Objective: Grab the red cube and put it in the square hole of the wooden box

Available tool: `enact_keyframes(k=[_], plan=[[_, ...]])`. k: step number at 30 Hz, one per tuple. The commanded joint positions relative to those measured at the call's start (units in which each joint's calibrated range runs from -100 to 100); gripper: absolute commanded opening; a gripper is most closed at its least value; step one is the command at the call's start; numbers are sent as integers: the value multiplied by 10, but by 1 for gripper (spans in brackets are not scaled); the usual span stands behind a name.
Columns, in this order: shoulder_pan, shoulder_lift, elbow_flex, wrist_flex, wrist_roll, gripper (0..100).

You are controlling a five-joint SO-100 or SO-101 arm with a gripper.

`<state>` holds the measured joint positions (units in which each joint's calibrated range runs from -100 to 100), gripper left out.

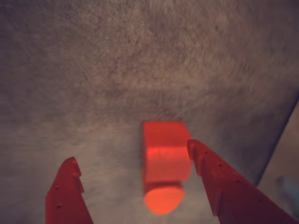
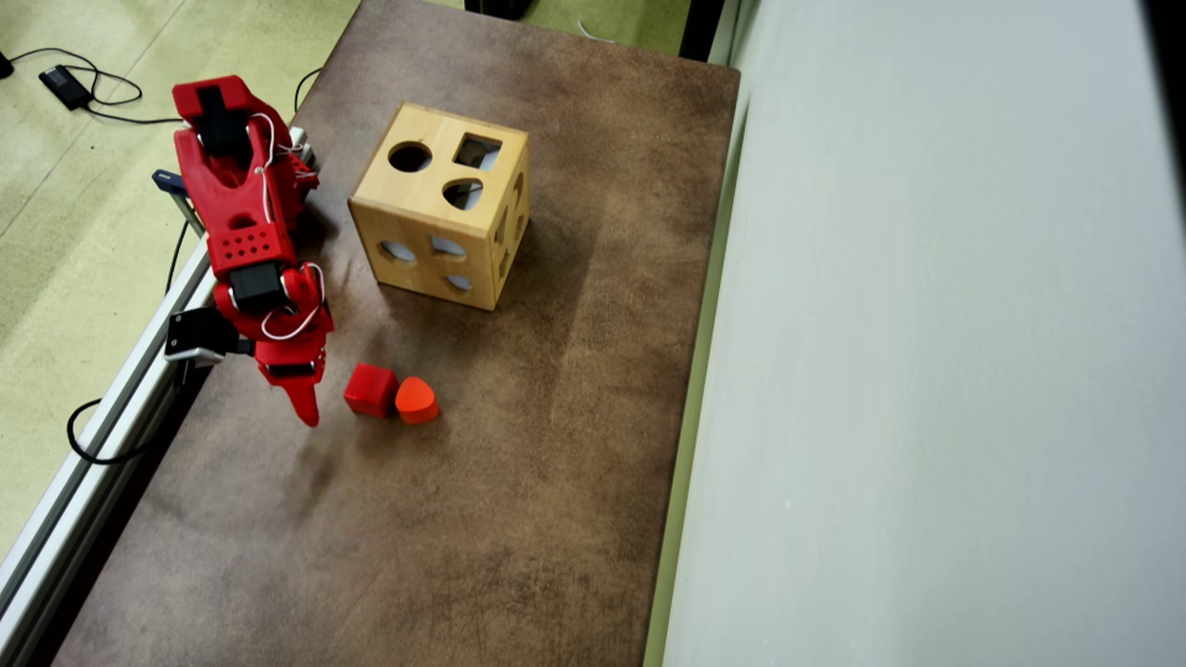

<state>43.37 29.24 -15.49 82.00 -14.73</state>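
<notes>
We found the red cube [image 2: 371, 389] lying on the brown tabletop [image 2: 519, 482], at about six o'clock from the wooden box [image 2: 443, 206] in the overhead view, and touching the orange heart-shaped block [image 2: 417, 401] on its three o'clock side. We judged the cube small, rigid and light, with flat, sharp-edged faces that ought to take a firm pinch without slipping much. The two faces clear of the orange block looked the best to grasp, since a finger on the touching side would have had no room. Our gripper [image 1: 133, 161] hung at nine o'clock of the cube, its fingers spread and holding nothing; in the wrist view the cube sat nearer the right-hand finger [image 1: 219, 177]. The box's top showed a round hole [image 2: 410, 157], the square hole [image 2: 477, 151] and a heart-shaped hole [image 2: 461, 194]. We could not tell whether anything lay inside.
</notes>
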Motion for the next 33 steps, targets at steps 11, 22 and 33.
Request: enact_keyframes(k=[11, 22, 33], plan=[[-52, 66, -105, 2, -14, 36], [-74, 68, -107, 11, -14, 36], [-74, 69, -103, 14, -14, 37]])
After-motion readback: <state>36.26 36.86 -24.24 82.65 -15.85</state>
